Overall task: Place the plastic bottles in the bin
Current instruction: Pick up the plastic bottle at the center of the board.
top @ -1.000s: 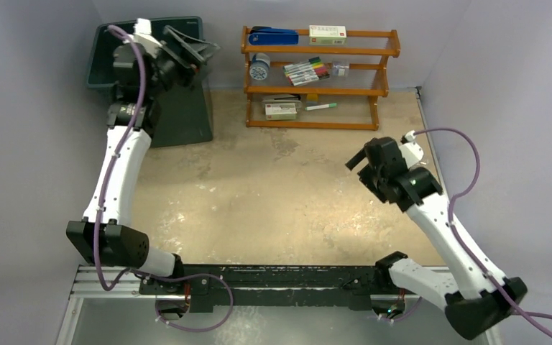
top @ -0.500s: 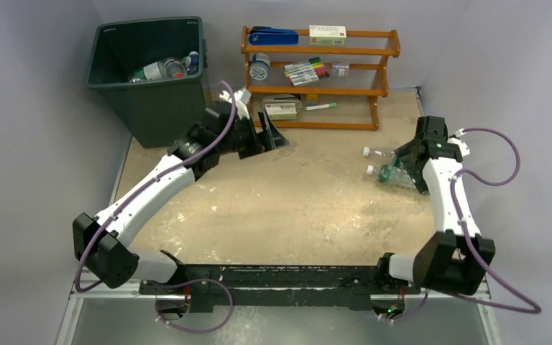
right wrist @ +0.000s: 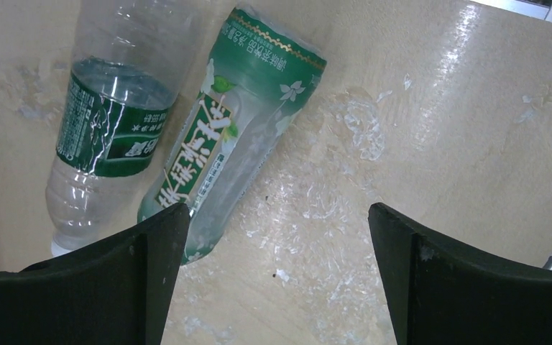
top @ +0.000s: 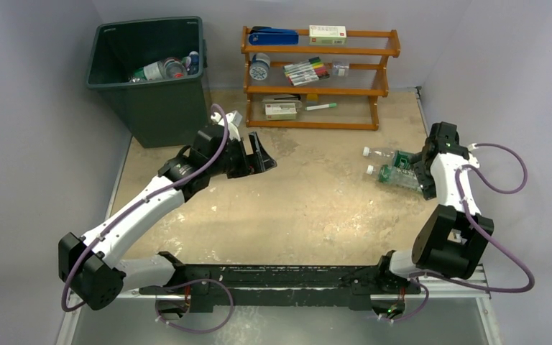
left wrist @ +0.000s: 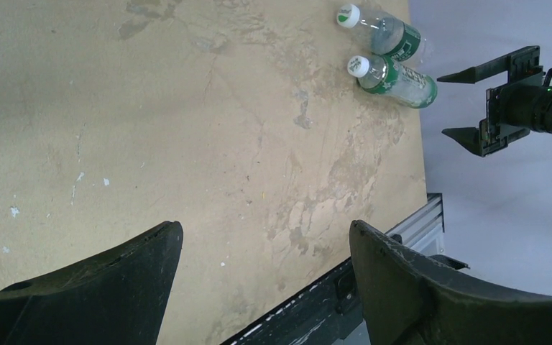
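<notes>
Reference landmark: the orange rack (top: pixel 309 125), which stands at the far edge of the table (top: pixel 295 208).
Bin: the dark bin (top: pixel 165 108) stands upright just left of the rack, at the far left corner.
Bin contents: several plastic bottles (top: pixel 165 70) lie inside it, against the wall nearest the rack.
Bottles outside the bin: two lie on their sides in front of the rack's right end, toward the right edge of the table and well apart from the bin.
Bottle A: the clear bottle with a dark green band (top: pixel 384 153) (left wrist: pixel 384 32) (right wrist: pixel 108 122) is the one closer to the rack.
Bottle B: the bottle with a bright green label (top: pixel 394 175) (left wrist: pixel 395 77) (right wrist: pixel 237 122) lies just beside bottle A, on the side away from the rack.
My left gripper: my left gripper (top: pixel 264 154) (left wrist: pixel 266 230) hangs in front of the rack's left end with its jaws spread wide; nothing is between them.
My right gripper: my right gripper (top: pixel 420 169) (left wrist: pixel 444 104) (right wrist: pixel 279 212) hangs over the two bottles, off the rack's right end, with its jaws spread wide and gripping nothing.
Contact check: in my right wrist view, one end of bottle B passes behind one finger (right wrist: pixel 115 280); I cannot tell whether they touch.
</notes>
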{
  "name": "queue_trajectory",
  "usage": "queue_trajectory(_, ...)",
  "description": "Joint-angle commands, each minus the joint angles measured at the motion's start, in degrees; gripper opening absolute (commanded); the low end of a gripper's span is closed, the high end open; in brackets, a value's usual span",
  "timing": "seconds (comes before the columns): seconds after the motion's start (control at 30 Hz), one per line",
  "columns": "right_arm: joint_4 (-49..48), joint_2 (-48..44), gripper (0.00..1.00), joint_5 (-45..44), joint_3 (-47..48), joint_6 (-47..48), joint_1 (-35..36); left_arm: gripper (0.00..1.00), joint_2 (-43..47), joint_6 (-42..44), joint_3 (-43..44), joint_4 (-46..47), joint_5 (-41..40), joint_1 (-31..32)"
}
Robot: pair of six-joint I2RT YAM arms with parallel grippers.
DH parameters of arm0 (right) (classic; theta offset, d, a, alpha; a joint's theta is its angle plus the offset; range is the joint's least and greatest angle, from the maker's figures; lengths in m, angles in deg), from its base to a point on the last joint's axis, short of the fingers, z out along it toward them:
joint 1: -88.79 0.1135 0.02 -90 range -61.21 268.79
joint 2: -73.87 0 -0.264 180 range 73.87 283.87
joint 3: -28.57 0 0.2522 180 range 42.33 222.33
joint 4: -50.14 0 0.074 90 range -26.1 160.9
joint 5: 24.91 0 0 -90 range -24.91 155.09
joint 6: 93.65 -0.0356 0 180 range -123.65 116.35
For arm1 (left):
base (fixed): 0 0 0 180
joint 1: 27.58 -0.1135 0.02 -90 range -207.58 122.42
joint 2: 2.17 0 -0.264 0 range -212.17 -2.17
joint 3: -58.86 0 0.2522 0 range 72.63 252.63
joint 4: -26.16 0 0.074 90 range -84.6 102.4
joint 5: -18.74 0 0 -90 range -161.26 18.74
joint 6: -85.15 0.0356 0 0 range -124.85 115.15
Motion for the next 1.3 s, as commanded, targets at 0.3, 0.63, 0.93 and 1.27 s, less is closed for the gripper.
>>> queue_trajectory(0.3,-5.1,7.5,0.95,-3.3,0.0,-7.0,-1.6,0.86,2.7,2.3,-2.9,-0.5,-0.1,0.3)
queue_trajectory(0.63,-9.0,14.4,0.93,-2.8,1.5,-6.8,-2.5,0.86,3.0,1.8,-3.9,-1.1,0.0,0.3)
queue_trajectory(0.93,-14.2,17.2,0.89,-1.9,-0.1,-2.0,-2.6,0.86,1.9,1.1,-4.2,-0.2,0.1,0.4)
queue_trajectory(1.27,-21.5,12.6,0.77,-2.3,-6.7,5.0,-2.5,0.86,1.8,-0.2,-4.7,1.0,-0.1,1.2)
